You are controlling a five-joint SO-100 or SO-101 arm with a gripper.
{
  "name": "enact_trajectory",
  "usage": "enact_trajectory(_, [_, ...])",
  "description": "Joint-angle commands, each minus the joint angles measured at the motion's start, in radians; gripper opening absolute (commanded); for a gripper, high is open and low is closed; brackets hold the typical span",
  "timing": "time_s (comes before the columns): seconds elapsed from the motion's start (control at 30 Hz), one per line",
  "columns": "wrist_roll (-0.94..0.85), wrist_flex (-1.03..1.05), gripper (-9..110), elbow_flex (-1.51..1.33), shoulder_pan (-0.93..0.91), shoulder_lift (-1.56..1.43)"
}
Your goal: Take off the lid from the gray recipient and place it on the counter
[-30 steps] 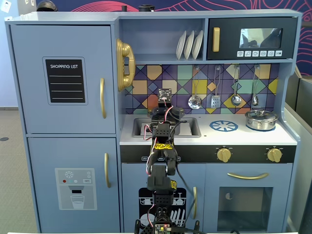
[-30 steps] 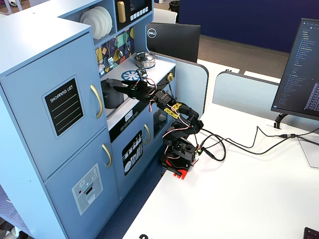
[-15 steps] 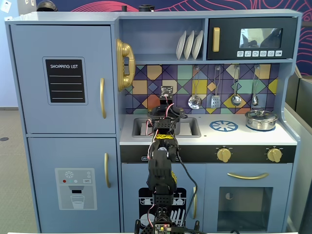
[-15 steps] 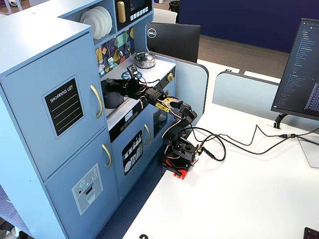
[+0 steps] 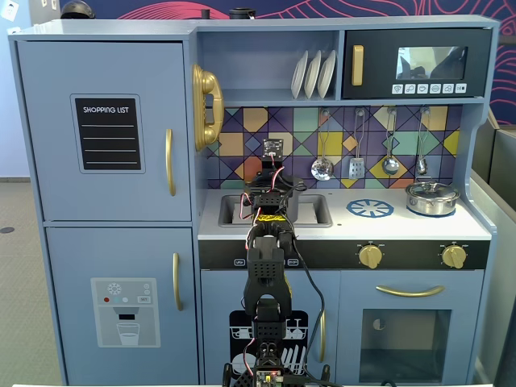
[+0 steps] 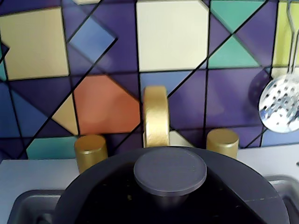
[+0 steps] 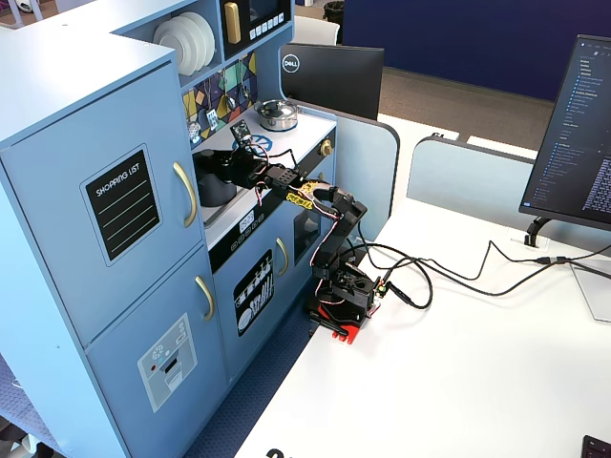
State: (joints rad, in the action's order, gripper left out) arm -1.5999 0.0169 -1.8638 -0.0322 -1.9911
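From my side fixed view, the matte dark gray cylindrical pot (image 7: 212,183) sits in the rectangular sink recess at the left part of the white toy-kitchen worktop (image 7: 286,140), and my black arm (image 7: 325,234) reaches over the worktop's front edge toward it. In the wrist view, the matte dark gray round lid (image 6: 173,196) lies on the pot, its flat knob (image 6: 170,171) centred, directly before the gold arched faucet (image 6: 155,115), which stands between two gold taps. In the front fixed view, the printed round burner (image 5: 370,208) lies right of the sink, and the shiny silver low pot (image 5: 432,197) stands further right.
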Motion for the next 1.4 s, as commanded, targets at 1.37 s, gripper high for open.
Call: enact_trajectory(1.37, [-0.011, -0.123, 0, -0.187, -0.548, -0.091])
